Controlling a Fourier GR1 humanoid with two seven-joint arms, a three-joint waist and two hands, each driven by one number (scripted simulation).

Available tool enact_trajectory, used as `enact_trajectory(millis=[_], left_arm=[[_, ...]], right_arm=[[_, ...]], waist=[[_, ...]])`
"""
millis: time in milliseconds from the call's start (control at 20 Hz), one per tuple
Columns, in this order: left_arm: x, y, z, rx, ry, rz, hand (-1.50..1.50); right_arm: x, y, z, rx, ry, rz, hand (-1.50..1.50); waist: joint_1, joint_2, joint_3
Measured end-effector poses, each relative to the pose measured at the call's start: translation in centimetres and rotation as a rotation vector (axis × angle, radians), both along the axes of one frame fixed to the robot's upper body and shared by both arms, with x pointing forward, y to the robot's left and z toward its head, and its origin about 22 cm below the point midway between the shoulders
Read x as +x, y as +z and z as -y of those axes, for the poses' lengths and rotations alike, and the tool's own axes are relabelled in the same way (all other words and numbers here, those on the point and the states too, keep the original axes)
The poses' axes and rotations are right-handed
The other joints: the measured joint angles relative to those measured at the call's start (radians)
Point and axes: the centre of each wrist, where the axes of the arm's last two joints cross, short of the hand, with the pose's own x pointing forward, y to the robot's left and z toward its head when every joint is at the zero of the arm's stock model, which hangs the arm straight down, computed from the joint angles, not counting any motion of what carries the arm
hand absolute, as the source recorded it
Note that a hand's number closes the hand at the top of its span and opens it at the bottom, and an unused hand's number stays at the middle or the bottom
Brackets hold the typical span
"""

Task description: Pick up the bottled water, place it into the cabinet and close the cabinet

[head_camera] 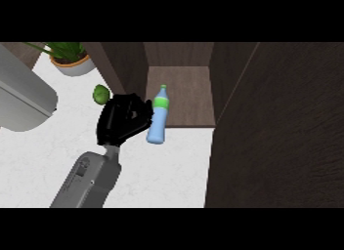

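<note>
Where the cabinet opens, left robot hand seemingly clasps bottled water (tilted).

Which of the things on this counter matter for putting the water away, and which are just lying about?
Job: blue plastic water bottle with green label; open dark wooden cabinet; its open door; black left hand holding the bottle.
Lying about: small round green fruit; green plant in white pot; large grey rounded object, far left.
</note>
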Motion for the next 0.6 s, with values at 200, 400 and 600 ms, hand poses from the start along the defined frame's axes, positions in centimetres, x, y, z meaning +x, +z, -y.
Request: enact_trajectory(millis=[200, 400, 600], left_arm=[[-0.1, 0.2, 0.5, 0.067, 0.048, -0.011, 1.5], [-0.2, 0.2, 1.0, 0.136, 0.115, -0.001, 1.5], [-0.3, 0.3, 1.7, 0.199, 0.176, -0.002, 1.5]], right_arm=[[0.3, 0.0, -0.1, 0.006, 0.014, 0.0, -1.5], [0.6, 0.2, -0.3, 0.008, 0.028, 0.004, -1.5], [1.0, 0.0, -0.6, 0.011, 0.036, 0.007, -1.5]], waist=[[-0.001, -0.002, -0.001], [-0.011, -0.004, 0.0], [-0.018, -0.004, 0.001]])
